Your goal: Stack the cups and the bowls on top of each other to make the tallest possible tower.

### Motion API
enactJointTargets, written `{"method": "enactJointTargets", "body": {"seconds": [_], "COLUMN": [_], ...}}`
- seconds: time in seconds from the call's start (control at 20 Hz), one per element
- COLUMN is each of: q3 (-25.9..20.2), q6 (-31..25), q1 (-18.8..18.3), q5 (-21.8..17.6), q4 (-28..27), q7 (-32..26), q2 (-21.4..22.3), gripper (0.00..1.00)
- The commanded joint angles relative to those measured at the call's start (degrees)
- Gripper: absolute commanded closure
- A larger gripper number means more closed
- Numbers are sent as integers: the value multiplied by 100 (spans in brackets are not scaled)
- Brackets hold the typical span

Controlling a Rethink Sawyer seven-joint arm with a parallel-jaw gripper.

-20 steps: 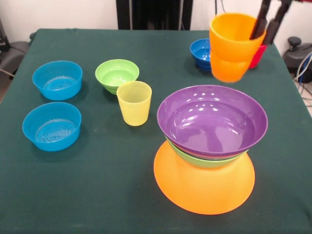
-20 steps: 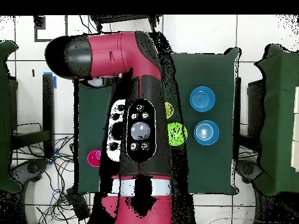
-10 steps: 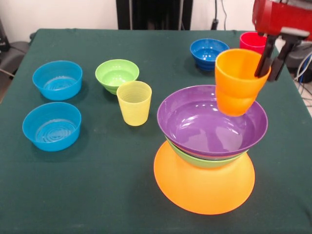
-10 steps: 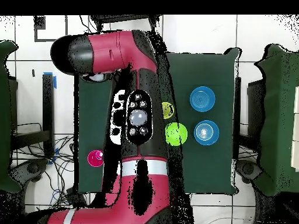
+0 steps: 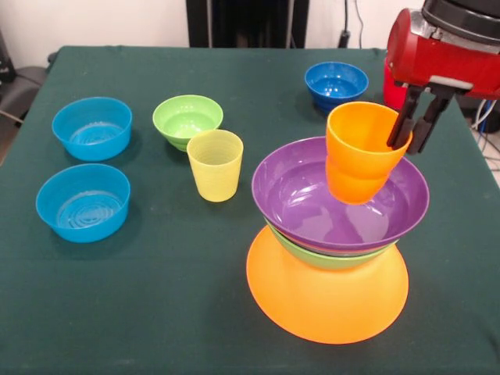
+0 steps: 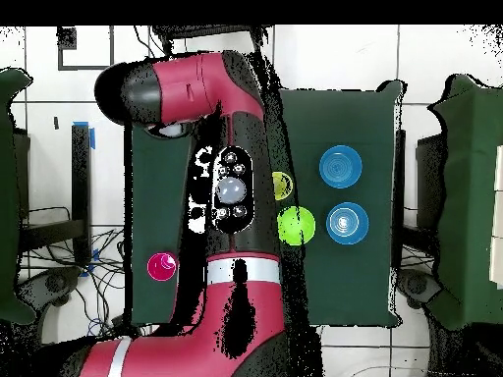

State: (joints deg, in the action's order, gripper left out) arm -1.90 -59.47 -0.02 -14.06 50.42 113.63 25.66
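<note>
The pincer [image 5: 408, 130] is closed on the rim of the orange cup [image 5: 361, 152], one finger inside and one outside, holding it upright over the purple bowl [image 5: 312, 199]. That bowl tops the tower [image 5: 328, 258], above the large green bowl [image 5: 332, 260] and the upturned orange bowl [image 5: 326, 297], near the tabletop's [image 5: 187, 312] front edge. The yellow cup [image 5: 215, 165] stands just beside it, mid-tabletop.
</note>
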Motion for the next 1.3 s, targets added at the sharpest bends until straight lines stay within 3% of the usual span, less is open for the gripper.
{"method": "enactJointTargets", "body": {"seconds": [0.05, 0.5, 0.9, 1.3], "q3": [-487, -615, -587, -645], "q6": [217, 603, 1056, 967], "q1": [-145, -236, -338, -434], "q5": [-444, -282, -433, -412], "q4": [-125, 445, 923, 1191], "q7": [-1413, -1197, -1401, -1469], "q2": [-60, 23, 156, 235], "gripper": [100, 100, 100, 100]}}
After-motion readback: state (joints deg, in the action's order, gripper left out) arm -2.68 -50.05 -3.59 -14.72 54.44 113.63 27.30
